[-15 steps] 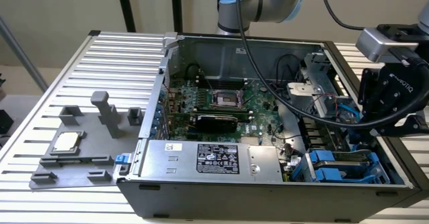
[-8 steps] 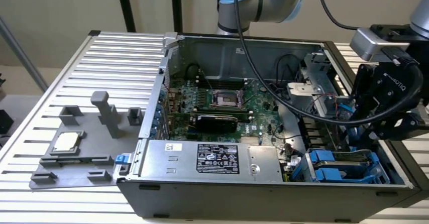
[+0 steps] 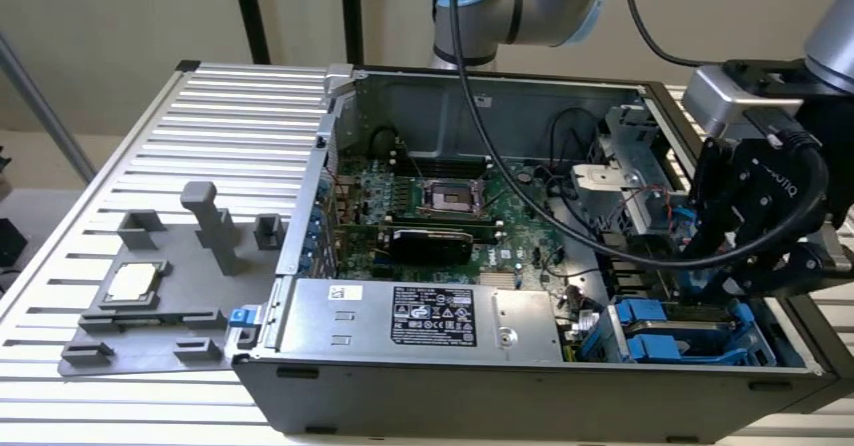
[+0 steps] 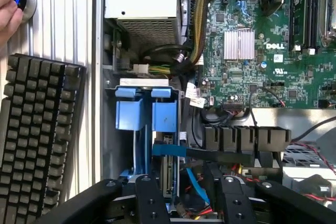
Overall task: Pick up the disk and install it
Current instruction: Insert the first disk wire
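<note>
Your black claw (image 4: 186, 184) is hanging open just above the blue-framed silver-grey metal disk (image 4: 167, 174), which is sitting slotted in the grey computer case (image 3: 534, 396), near side

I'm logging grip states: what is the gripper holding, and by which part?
Nothing, it seems: the gripper stands open over the drive bay, and the disk sits in its slot between the jaws, unclamped.
</note>
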`<move>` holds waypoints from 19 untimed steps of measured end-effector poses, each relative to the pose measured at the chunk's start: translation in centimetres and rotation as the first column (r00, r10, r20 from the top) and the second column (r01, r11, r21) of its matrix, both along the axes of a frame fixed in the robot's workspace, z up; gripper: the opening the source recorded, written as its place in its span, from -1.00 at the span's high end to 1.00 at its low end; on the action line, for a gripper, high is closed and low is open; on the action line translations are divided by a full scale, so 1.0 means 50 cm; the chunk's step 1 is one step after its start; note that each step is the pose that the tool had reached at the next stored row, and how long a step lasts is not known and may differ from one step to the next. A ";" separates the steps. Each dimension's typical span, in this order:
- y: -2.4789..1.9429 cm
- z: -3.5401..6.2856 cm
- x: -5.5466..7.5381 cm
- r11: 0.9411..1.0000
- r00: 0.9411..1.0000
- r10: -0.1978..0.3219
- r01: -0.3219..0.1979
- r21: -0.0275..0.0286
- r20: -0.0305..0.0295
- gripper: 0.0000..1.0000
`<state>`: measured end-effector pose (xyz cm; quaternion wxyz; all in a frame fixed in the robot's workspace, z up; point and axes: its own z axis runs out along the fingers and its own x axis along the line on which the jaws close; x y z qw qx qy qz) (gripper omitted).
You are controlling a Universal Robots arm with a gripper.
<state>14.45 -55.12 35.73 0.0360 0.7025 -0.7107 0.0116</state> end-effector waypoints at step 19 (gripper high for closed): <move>-0.0406 -0.012 0.063 0.998 1.000 0.017 -0.017 0.063 0.000 0.11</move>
